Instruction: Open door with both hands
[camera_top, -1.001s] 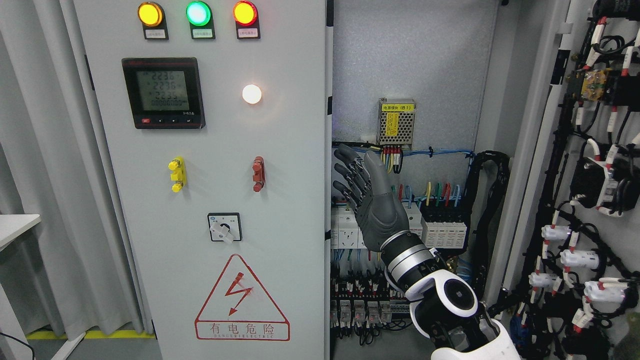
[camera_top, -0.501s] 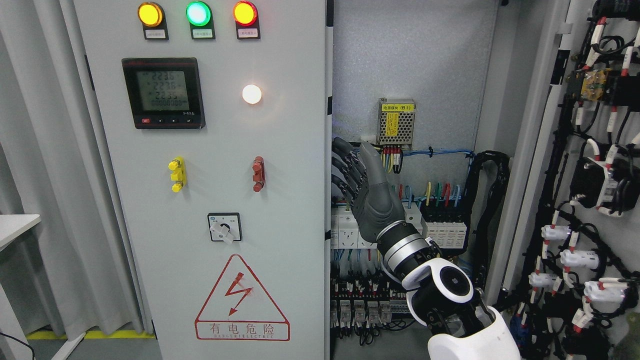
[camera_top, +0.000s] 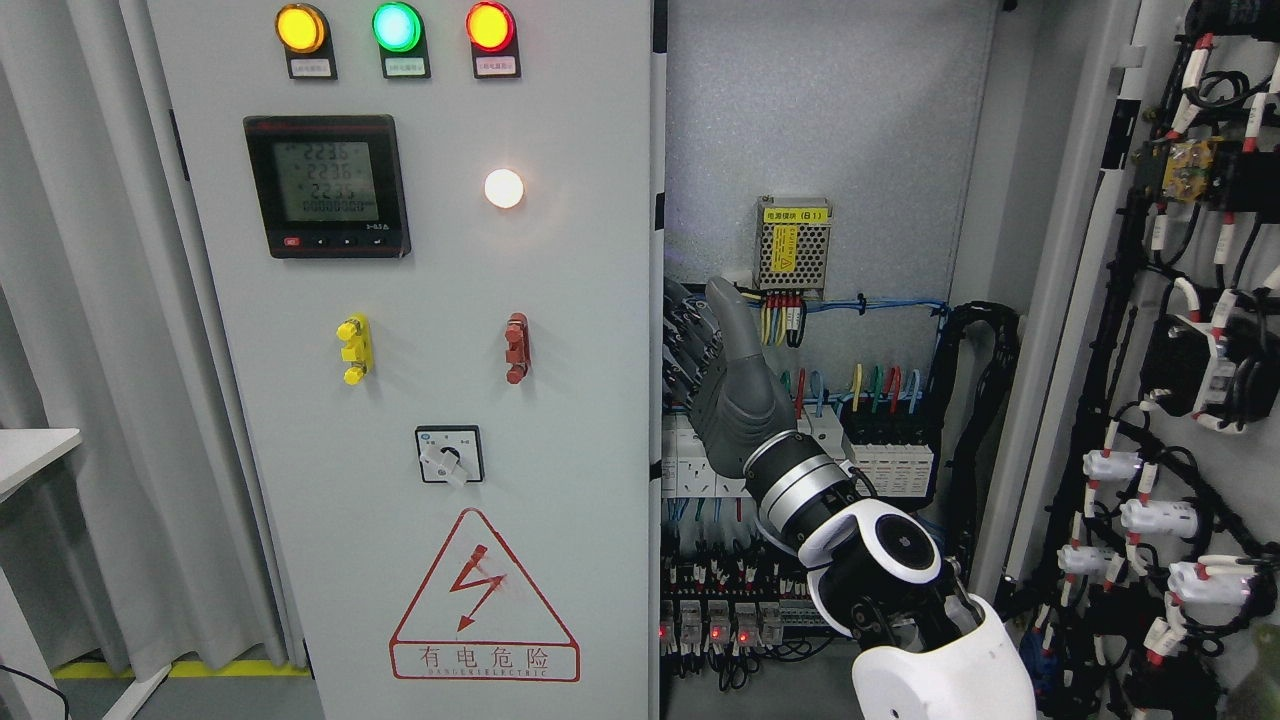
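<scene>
The grey left door (camera_top: 430, 300) of the electrical cabinet stands shut; it carries three lamps, a meter and a lightning warning sign. My right hand (camera_top: 715, 360) reaches up from the lower right into the cabinet's open half. Its fingers (camera_top: 683, 330) are stretched out straight at the door's right edge (camera_top: 657, 300), and their tips are partly hidden behind that edge. The hand holds nothing. The right door (camera_top: 1190, 350) is swung wide open at the far right, its inner side covered with wiring. My left arm does not show.
Inside the cabinet are a small power supply (camera_top: 795, 250), coloured wires and rows of breakers (camera_top: 885, 460) close behind my hand. A grey curtain (camera_top: 90, 300) and a white table corner (camera_top: 30, 445) are at the left.
My right hand has moved left and a little up toward the left door's edge. Its fingertips, fully visible before, now slip partly behind that edge.
</scene>
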